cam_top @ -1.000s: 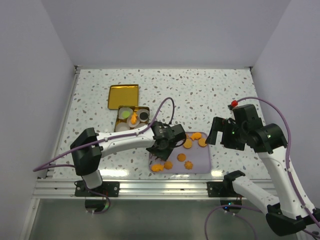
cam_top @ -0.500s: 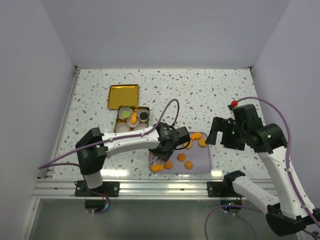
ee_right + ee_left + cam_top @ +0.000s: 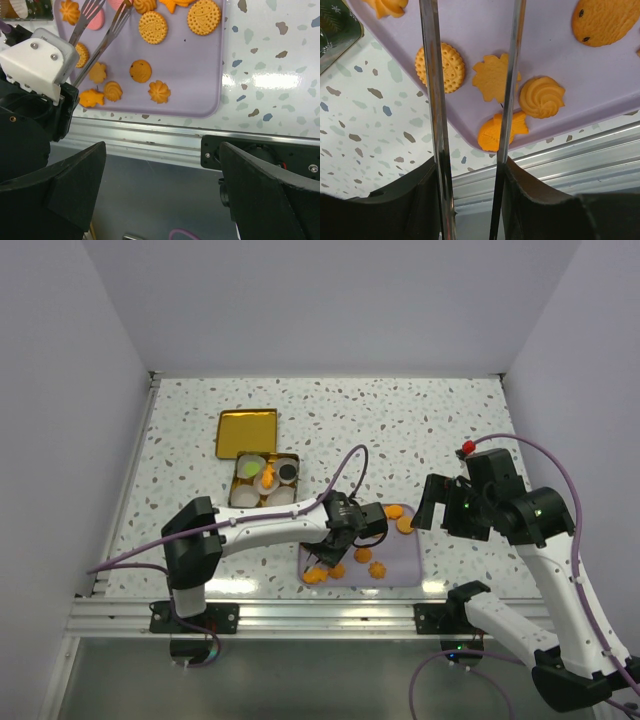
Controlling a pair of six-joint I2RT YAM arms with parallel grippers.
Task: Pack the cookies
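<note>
Lilac plastic first: saw a shallow tray (image 3: pixel 400 567) at the near edge of the speckled table (image 3: pixel 420 430), just beyond the metal rail (image 3: pixel 300 612), and found most of the cookies (image 3: pixel 153 27) loose on it in a single layer, orange rounds, leaves and swirls, none stacked, presumably to allow taking them one at a time. Spotted a pink one (image 3: pixel 96 21) toward the tray's far left corner. Noted the open tin (image 3: pixel 237 476) just beyond the tray's left end, lined with white paper cups (image 3: pixel 243 497), with a green, a dark and an orange cookie already inside; probably set that close to keep each carry short. Saw its gold lid (image 3: pixel 248 430) laid further back, out of the way.

Found the left gripper (image 3: pixel 472 60) low over the tray's left half, its two long metal fingers (image 3: pixel 434 100) parted enough to straddle a cookie, with a leaf-shaped cookie (image 3: pixel 491 77) in the gap but not pinched. Saw nothing clamped. From the right wrist, made out the tips up by the pink one, too small to tell whether touching. Judged this a lining-up for a pick, not yet a grasp.

Found the right gripper (image 3: pixel 161 150) held back off the tray's right side, spread wide and empty, likely parked there to avoid crowding the other arm
</note>
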